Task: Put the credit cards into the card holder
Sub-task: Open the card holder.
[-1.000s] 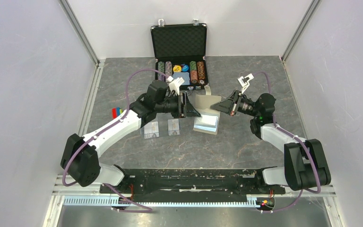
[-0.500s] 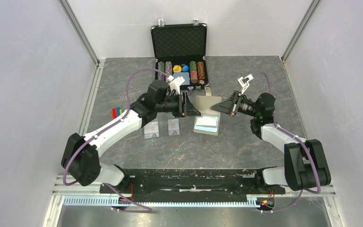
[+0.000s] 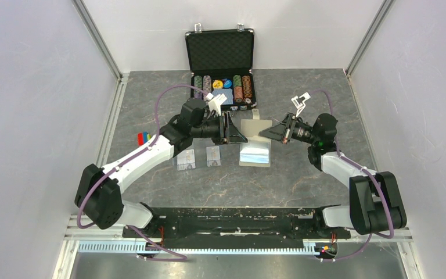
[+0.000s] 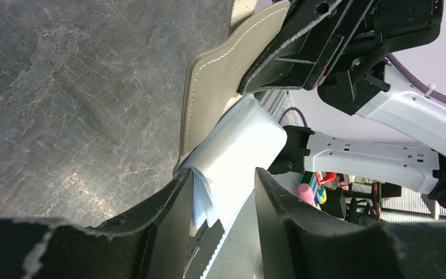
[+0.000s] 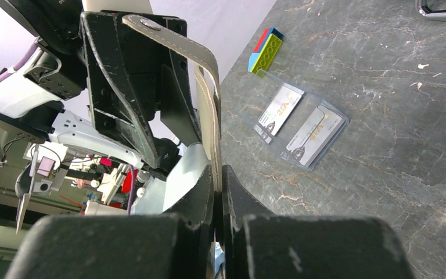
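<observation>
The card holder (image 3: 254, 152) sits open at mid-table, light blue lining up. At its 10 o'clock the left gripper (image 3: 236, 137) has its jaws apart around the blue-lined pocket side; at 2 o'clock the right gripper (image 3: 268, 135) has its jaws pressed together on the taupe flap. Both credit cards (image 3: 213, 156) lie at the holder's 8 o'clock, inside clear sleeves (image 3: 179, 165). At 12 o'clock the open black case (image 3: 219, 55) holds poker chips (image 3: 238, 88) and a blue deck (image 3: 223, 96)

You've got two cards (image 3: 186, 158), two clear sleeves (image 3: 213, 165), both at 8 o'clock of one wallet (image 3: 254, 154). One chip case (image 3: 220, 52) at 12 o'clock. One clump of bricks (image 3: 144, 138), three colours, at 9 o'clock. Chips (image 3: 238, 88) too small to count.
</observation>
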Robot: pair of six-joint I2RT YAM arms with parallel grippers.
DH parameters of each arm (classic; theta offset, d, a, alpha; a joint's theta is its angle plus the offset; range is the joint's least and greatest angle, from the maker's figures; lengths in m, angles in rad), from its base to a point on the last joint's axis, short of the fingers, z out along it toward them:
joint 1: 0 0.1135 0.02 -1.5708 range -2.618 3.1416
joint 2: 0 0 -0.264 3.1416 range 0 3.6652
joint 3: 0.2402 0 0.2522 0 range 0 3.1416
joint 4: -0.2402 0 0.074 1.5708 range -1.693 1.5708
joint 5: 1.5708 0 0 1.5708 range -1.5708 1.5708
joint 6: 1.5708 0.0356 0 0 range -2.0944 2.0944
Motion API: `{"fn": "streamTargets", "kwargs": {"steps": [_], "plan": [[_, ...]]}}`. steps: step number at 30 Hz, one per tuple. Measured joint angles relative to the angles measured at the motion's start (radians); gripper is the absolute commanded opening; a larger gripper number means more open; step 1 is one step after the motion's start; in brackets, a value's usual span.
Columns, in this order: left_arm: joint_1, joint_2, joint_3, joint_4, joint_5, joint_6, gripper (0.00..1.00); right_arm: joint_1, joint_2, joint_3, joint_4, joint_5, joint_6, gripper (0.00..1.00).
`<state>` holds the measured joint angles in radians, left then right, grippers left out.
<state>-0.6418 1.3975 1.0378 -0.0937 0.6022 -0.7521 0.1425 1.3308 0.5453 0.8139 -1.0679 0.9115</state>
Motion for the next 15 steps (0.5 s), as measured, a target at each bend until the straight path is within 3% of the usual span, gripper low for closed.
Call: {"fn": "streamTargets", "kwargs": {"steps": [15], "plan": [[-0.002,-0.007,0.021,0.003,0.029,-0.011,0.48,-0.002,0.0,0.0,-0.055,-0.016,-0.046,0.0]]}}
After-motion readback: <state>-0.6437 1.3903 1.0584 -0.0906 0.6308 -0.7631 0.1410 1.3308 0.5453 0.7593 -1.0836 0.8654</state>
